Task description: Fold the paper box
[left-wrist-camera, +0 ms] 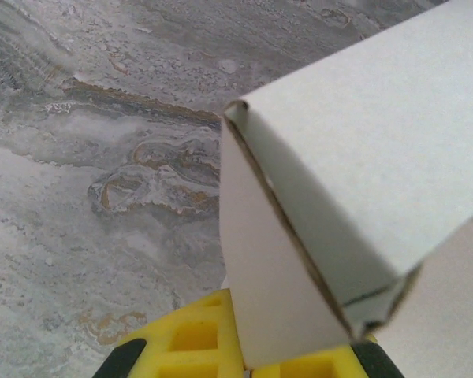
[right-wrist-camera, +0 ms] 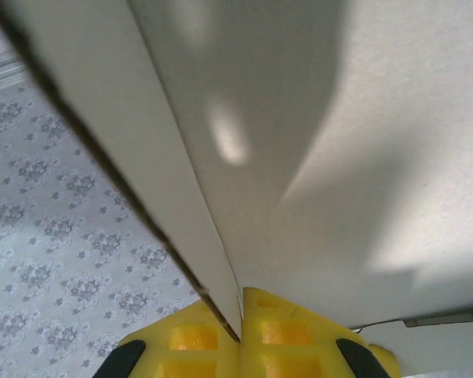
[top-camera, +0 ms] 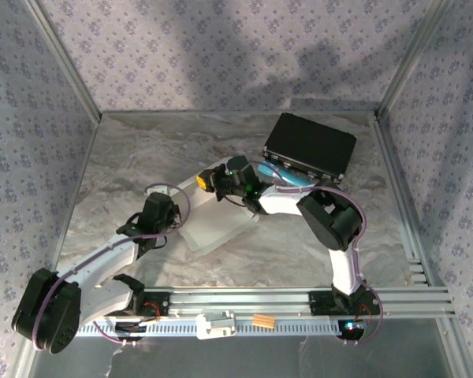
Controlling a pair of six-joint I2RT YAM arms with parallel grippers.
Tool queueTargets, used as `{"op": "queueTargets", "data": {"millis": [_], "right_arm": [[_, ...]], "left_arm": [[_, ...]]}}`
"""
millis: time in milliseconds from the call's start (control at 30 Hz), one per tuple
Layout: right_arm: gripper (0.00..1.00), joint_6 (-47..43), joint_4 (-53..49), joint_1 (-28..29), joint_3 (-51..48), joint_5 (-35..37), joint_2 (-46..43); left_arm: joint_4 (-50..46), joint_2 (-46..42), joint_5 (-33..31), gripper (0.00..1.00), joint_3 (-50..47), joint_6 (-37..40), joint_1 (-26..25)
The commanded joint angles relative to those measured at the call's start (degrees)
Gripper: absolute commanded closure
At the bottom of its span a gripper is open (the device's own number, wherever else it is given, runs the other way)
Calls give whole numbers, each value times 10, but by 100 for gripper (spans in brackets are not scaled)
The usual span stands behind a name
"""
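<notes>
1. Locate the paper box (top-camera: 218, 224) near the middle of the marbled table (top-camera: 126, 165), between the two arms. From above it reads as a pale white sheet with part of it raised. The black case (top-camera: 311, 146) lies apart from it, toward the far right corner.

2. Check the left gripper (top-camera: 173, 216). It meets the near-left edge of the box. In the left wrist view its yellow fingers (left-wrist-camera: 181, 339) sit on either side of a white flap that drops down between them. Treat this gripper as clenched on the cardboard. Above the fingers, two white panels meet at a folded corner with a brown cut edge. That corner is lifted off the table surface, which shows behind it.

3. Check the right gripper (top-camera: 207, 181). It meets the far edge of the box, on the side nearer the black case. In the right wrist view its yellow fingers (right-wrist-camera: 288, 335) are pressed together, and the dark cut edge of the sheet runs down into the seam between them. This gripper is grasping the cardboard. The white panels rise steeply above it, with the patterned wall (right-wrist-camera: 55, 268) behind them on the left.
</notes>
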Motion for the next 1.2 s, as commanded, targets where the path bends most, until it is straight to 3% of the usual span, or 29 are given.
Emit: {"op": "queueTargets", "data": {"millis": [0, 500, 900, 1167], "right_arm": [[100, -6, -161, 4, 17, -37, 44], [100, -12, -167, -15, 36, -64, 54], [100, -13, -154, -23, 39, -73, 56], [100, -18, -144, -25, 46, -66, 53]], "left_arm": [[72, 26, 35, 97, 34, -5, 15], [100, 141, 60, 74, 78, 5, 47], [112, 181, 70, 76, 100, 19, 48], [109, 193, 75, 96, 111, 25, 44]]}}
